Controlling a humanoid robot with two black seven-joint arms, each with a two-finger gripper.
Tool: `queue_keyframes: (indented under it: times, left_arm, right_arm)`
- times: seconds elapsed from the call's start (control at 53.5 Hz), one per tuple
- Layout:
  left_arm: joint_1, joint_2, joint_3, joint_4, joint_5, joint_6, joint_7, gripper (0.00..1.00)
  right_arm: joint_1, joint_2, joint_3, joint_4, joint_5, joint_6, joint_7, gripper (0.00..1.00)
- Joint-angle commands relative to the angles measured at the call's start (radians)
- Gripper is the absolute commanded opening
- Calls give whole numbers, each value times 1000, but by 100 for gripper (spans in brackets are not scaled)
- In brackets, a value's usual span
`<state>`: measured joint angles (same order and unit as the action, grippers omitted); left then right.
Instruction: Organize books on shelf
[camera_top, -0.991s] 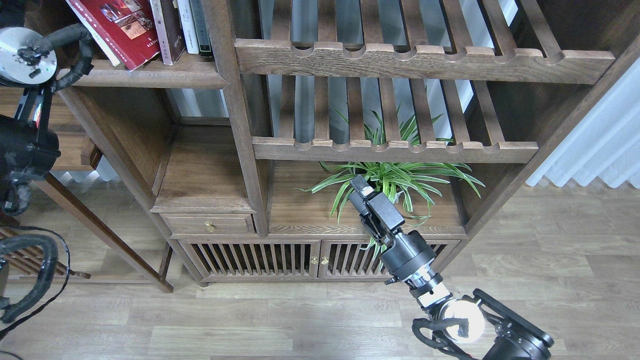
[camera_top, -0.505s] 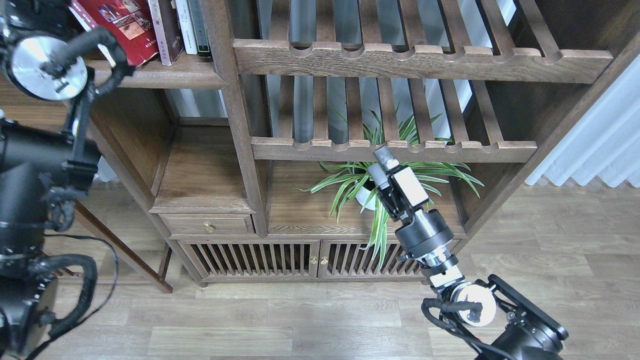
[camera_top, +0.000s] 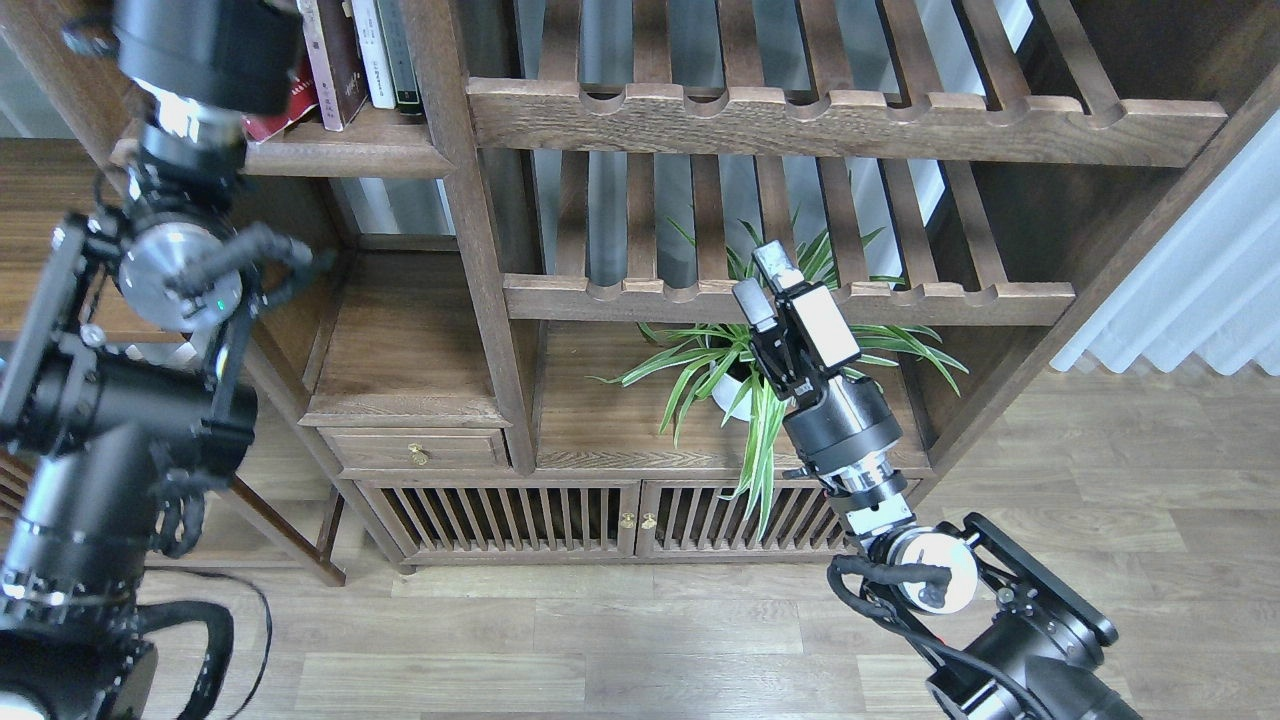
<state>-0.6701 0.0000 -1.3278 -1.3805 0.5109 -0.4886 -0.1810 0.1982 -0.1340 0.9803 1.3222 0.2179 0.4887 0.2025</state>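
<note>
The shelf (camera_top: 350, 150) is the dark-brown board at the top left of the bookcase. On it stands a dark maroon book (camera_top: 332, 70). Only a sliver of the red book (camera_top: 278, 118) shows beside it, behind my left arm. My left arm rises along the left edge, and its black wrist (camera_top: 205, 45) covers the books' left side. Its gripper is past the top edge of the view. My right gripper (camera_top: 762, 282) is far right of the books, in front of the lower slatted rail. It is open, with nothing between its fingers.
Two thin books (camera_top: 388, 55), white and dark-spined, stand right of the maroon one. Slatted racks (camera_top: 800, 120) fill the right bay. A spider plant (camera_top: 740, 370) in a white pot sits below them. A drawer (camera_top: 418, 448) and slatted doors (camera_top: 500, 520) lie lower down, and a curtain (camera_top: 1190, 290) hangs at the right.
My left arm has swung rightward, now covering most of the red book. My right gripper has risen from in front of the plant to the lower slatted rail.
</note>
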Motion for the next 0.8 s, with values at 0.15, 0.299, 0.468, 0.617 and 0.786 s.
queue_keyframes:
  times: [0.15,0.299,0.468,0.617,0.786]
  left_arm:
    - [107,0,212,5,0,0,0,95]
    - [125,0,271,9,0,0,6,98]
    - [165,0,306,37,1,0,31,99]
    - [211,0,308,38,1,0,92,99]
    - [213,0,306,38,0,0,127,99]
  right_arm:
    - [6,8,0,-3,5,0,1,92]
    - [6,7,8,-1,5,0,1,92]
    - [6,4,23,0,5,0,1,92]
    - [6,4,23,0,5,0,1,92]
    - [9,8,23,0,5,0,1,92]
